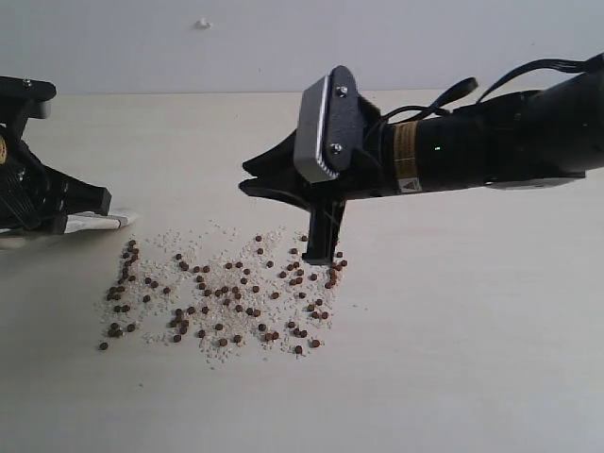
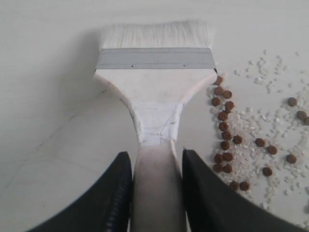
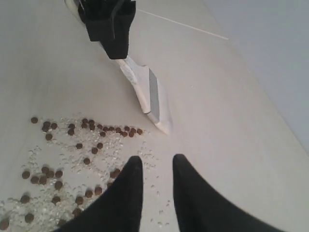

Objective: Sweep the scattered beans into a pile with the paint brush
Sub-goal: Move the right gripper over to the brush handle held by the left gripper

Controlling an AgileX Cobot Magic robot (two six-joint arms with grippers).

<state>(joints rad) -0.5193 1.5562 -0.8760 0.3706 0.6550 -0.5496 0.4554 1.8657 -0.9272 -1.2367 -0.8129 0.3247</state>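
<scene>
Grip check: left gripper (image 2: 155, 160) is clamping the paint brush (image 2: 155, 92) by the narrow part of its handle, with one jaw pressing on each side. Holding that far back is leaving the ferrule and the white bristles free to work. The brush is lying low over the table (image 1: 472, 377) at the left edge of the scatter. A short row of beans (image 1: 217, 293) is lining up just beside one edge of it. Judgement: it is being held there for the right gripper to take.

Right gripper (image 3: 157, 162) is reaching in nearly level above the table at the right edge of the scatter. Its jaws are standing slightly apart with only bare table showing between them, so it is gripping nothing. Judgement: it is moving in to take the brush.

The beans are lying loose among whitish grains (image 2: 251, 116) in a wide patch between the two grippers, and no pile is showing yet.

Unclear points:
- The handle end is hiding behind the left jaws.
- In the exterior view the left gripper is covering most of the brush's handle.
- I cannot tell whether the bristles are touching the table.
- A few beans are probably hiding behind the right fingers.
</scene>
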